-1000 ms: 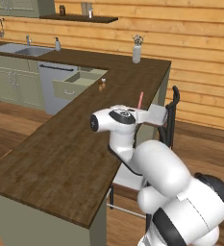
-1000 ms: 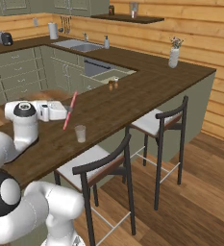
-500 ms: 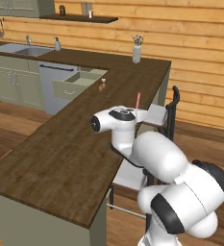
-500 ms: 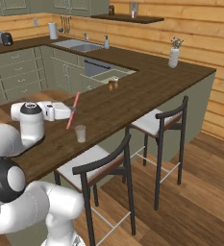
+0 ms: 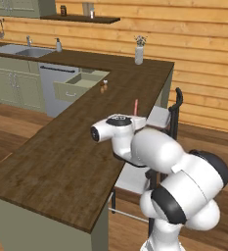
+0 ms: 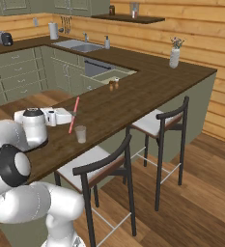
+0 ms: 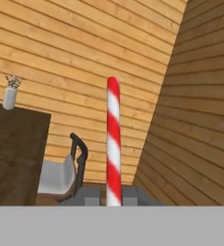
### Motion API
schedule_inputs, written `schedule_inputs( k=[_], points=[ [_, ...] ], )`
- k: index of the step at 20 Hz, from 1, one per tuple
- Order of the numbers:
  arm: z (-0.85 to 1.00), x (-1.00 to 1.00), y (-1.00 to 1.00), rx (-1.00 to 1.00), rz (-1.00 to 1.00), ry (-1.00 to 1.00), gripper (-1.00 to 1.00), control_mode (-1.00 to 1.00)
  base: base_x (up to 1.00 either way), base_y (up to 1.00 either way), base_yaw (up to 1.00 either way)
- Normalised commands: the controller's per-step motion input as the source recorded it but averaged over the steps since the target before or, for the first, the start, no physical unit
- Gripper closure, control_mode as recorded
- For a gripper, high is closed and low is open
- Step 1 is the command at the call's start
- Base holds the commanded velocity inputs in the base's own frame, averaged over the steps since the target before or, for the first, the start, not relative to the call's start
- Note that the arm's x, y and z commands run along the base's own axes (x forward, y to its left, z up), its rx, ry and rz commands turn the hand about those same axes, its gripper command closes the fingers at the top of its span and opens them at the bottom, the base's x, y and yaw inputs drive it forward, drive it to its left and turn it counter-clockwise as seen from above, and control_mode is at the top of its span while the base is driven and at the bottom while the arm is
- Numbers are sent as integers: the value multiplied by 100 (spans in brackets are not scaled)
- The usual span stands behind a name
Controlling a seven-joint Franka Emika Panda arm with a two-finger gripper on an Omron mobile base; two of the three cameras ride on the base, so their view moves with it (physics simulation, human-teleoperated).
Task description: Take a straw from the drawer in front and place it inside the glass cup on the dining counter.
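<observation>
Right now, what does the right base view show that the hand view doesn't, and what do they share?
Right base view alone: the glass cup standing on the dining counter, just below and beside the held straw's lower end, plus the open drawer and the sink behind it.

Hand view alone: the straw's red and white spiral bands up close, and the corner where two plank walls meet.

Both: the straw clamped upright in the shut gripper, the white flower vase at the counter's far end, and a stool.

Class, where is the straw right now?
In the right base view, the straw stands nearly upright in the shut gripper, just left of the glass cup on the dining counter.
</observation>
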Motion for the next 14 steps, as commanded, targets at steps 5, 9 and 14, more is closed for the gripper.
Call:
schedule_inputs(
  k=[5, 9, 14],
  points=[
    [-2, 30, 15, 0, 0, 0, 100, -100, 0, 0, 0],
    [-1, 36, 6, 0, 0, 0, 100, -100, 0, 0, 0],
    [-21, 30, 0, 0, 0, 0, 100, -100, 0, 0, 0]
  ],
)
